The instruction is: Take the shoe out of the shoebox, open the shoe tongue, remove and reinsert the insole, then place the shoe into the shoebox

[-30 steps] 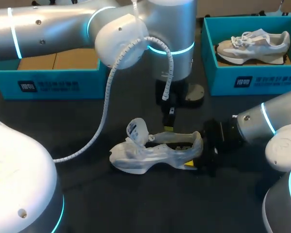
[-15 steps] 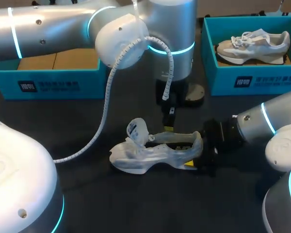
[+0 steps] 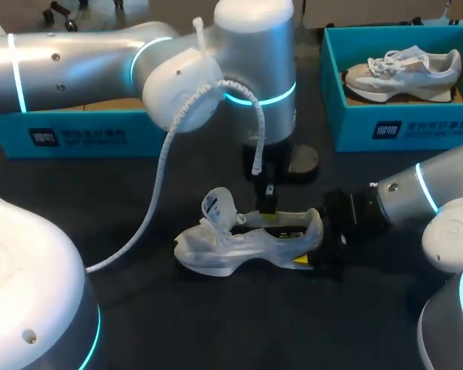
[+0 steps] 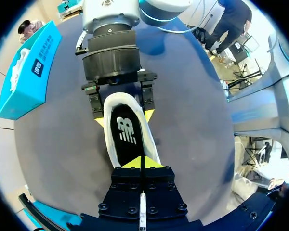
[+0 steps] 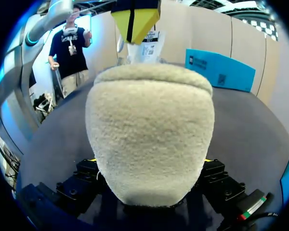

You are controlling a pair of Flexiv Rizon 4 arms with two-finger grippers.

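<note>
A pale shoe (image 3: 243,243) sits upright on the dark table, with its tongue (image 3: 217,206) pulled up and open. My right gripper (image 3: 315,258) is shut on the shoe's fuzzy heel (image 5: 149,130), one finger on each side. In the left wrist view a dark insole (image 4: 127,134) lies flat inside the shoe. My left gripper (image 4: 141,162) is shut, its yellow tips together and pointing down into the shoe opening right above the insole. The left gripper (image 3: 268,205) hangs straight down from the arm coming in from the left.
A blue shoebox (image 3: 77,135) stands at the back left, partly behind my left arm. Another blue shoebox (image 3: 386,127) at the back right holds a second shoe (image 3: 405,69). My left arm's white cable (image 3: 158,193) hangs beside the shoe.
My left arm has shifted a little to the left and its gripper has dipped slightly lower toward the shoe opening. The shoe and the right gripper have stayed put.
</note>
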